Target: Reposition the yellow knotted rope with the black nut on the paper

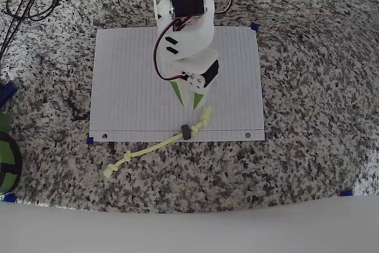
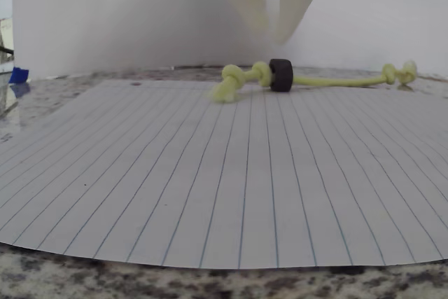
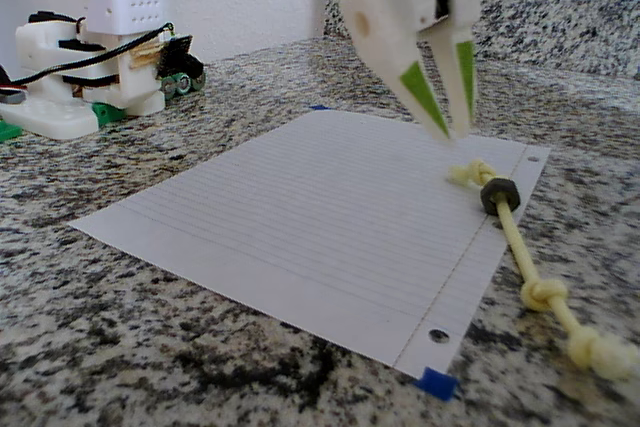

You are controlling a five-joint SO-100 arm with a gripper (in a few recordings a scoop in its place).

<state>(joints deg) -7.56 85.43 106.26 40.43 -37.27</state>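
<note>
The yellow knotted rope (image 1: 155, 145) lies slanted across the paper's punched-hole edge; one knotted end rests on the paper (image 1: 130, 81), and the longer part trails onto the granite. The black nut (image 1: 186, 131) sits on the cord just inside that edge. My gripper (image 1: 190, 102) hovers above the paper a little inward of the rope's on-paper end, narrowly open with nothing between its green-padded fingers. In the wrist view the gripper (image 2: 273, 34) hangs above the nut (image 2: 281, 75) and rope (image 2: 336, 80). In the fixed view the gripper (image 3: 453, 132) is above the end knot, the nut (image 3: 499, 194) and rope (image 3: 530, 262) below it.
Blue tape tabs (image 1: 90, 140) mark the sheet's corners and spots on the granite counter (image 1: 308, 87). Black cables (image 1: 23, 1) loop at the overhead view's top left. A green and black round object (image 1: 6, 161) sits at the left edge. A white strip (image 1: 189, 229) borders the front.
</note>
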